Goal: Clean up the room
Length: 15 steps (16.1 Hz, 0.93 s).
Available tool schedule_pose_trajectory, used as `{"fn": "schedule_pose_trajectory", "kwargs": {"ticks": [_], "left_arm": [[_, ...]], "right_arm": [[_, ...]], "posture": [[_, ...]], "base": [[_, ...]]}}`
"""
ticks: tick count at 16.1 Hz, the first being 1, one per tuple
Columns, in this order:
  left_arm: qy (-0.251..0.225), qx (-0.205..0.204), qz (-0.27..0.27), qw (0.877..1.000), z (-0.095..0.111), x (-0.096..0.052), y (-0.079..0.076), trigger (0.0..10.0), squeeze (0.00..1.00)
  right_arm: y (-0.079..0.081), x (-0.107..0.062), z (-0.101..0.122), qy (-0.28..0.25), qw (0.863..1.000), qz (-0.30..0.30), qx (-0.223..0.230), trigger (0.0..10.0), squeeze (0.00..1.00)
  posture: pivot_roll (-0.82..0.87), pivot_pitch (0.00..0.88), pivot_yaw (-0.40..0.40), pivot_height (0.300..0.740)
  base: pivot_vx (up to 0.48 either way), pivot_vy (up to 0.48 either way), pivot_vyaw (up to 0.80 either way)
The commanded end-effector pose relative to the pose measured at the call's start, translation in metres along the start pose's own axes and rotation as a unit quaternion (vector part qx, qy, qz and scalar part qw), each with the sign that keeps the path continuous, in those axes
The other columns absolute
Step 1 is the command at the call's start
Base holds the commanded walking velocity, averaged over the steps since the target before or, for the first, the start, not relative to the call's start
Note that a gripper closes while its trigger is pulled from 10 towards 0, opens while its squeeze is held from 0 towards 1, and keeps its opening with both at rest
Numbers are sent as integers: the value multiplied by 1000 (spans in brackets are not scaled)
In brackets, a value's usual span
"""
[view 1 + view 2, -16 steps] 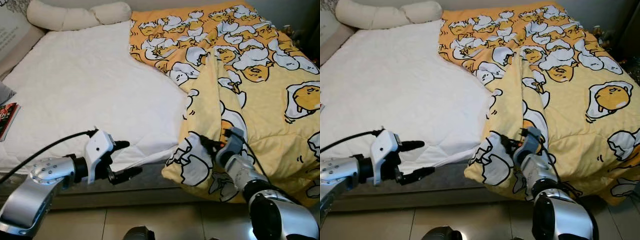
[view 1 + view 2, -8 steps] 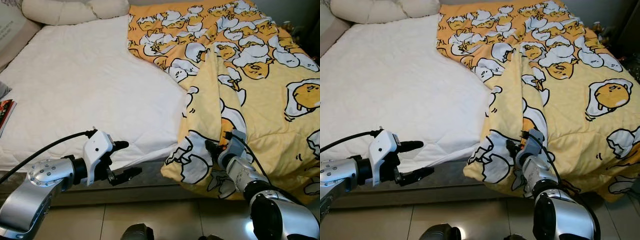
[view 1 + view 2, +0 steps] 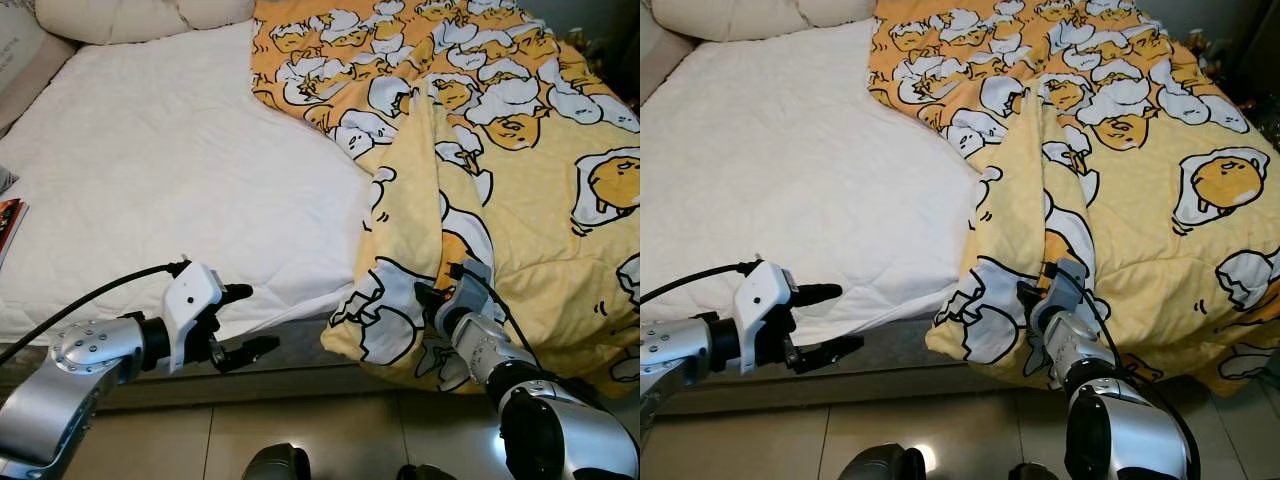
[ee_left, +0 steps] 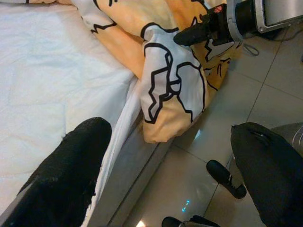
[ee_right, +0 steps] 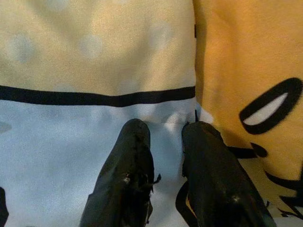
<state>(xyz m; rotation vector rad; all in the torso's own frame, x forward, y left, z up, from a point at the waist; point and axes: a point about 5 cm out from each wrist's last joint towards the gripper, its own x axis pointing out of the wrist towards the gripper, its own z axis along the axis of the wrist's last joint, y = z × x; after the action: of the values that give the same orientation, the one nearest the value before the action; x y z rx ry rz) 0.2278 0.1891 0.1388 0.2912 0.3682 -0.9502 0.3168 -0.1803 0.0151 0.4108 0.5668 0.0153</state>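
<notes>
Bed half made, by our reading. The yellow egg-print quilt (image 3: 500,150) lies bunched over the right half of the bed, one fold ridged down its middle and its near corner spilling over the bed's near edge toward the tiled floor (image 3: 300,435). The white mattress (image 3: 160,170) on the left is bare. Pillows (image 3: 130,15) sit at the far left. A book (image 3: 10,225) rests at the left edge.

Left to do, we judge: draw the quilt leftward across the bare sheet and flatten it.

Our right gripper (image 3: 432,297) is reached forward low at the near right, forearm angled up from the bottom edge, fingers pressed into the hanging quilt corner. In the right wrist view the two fingers (image 5: 128,175) stand close together against the cloth; we take this as a pinch on the fabric.

Our left gripper (image 3: 248,320) is held out level before the mattress's near edge, fingers spread wide, holding nothing, pointing right toward the quilt corner.
</notes>
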Motion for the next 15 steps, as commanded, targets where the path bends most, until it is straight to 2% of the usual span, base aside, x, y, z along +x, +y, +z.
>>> {"fn": "schedule_pose_trajectory", "kwargs": {"ticks": [1,5,6,8,10,12,13,14,15], "left_arm": [[2,2,3,1000,1,-5,1,10000,0],[4,3,-1,1000,1,-3,2,10000,0],[5,4,-3,1000,1,-1,3,10000,0],[4,4,-3,1000,2,1,3,10000,0],[1,8,7,1000,3,1,7,10000,0],[-5,9,26,1000,2,0,13,10000,0],[-7,9,28,1000,2,0,14,10000,0],[-15,9,41,999,2,3,19,10000,0],[-17,9,44,999,1,4,20,10000,0]], "right_arm": [[2,0,-6,8,1000,3,7,0,0],[0,-1,-5,3,1000,8,11,0,0],[3,0,-4,1,1000,24,7,0,0],[14,2,-3,1,998,62,-2,0,0],[34,4,-3,12,990,133,-42,0,0],[66,4,1,20,963,253,-93,0,0],[71,4,2,20,957,271,-104,0,0],[99,2,7,19,924,352,-147,0,0],[104,1,7,19,916,368,-155,0,0]], "posture": [[300,121,138,740],[290,113,142,740],[284,103,137,740],[269,83,122,740],[251,55,105,740],[230,29,95,740],[220,17,91,740],[195,0,79,740],[190,0,77,740]], "base": [[0,0,0],[0,0,0],[0,0,0],[0,0,0],[0,0,0],[0,0,0],[0,0,0],[0,0,0],[0,0,0]]}}
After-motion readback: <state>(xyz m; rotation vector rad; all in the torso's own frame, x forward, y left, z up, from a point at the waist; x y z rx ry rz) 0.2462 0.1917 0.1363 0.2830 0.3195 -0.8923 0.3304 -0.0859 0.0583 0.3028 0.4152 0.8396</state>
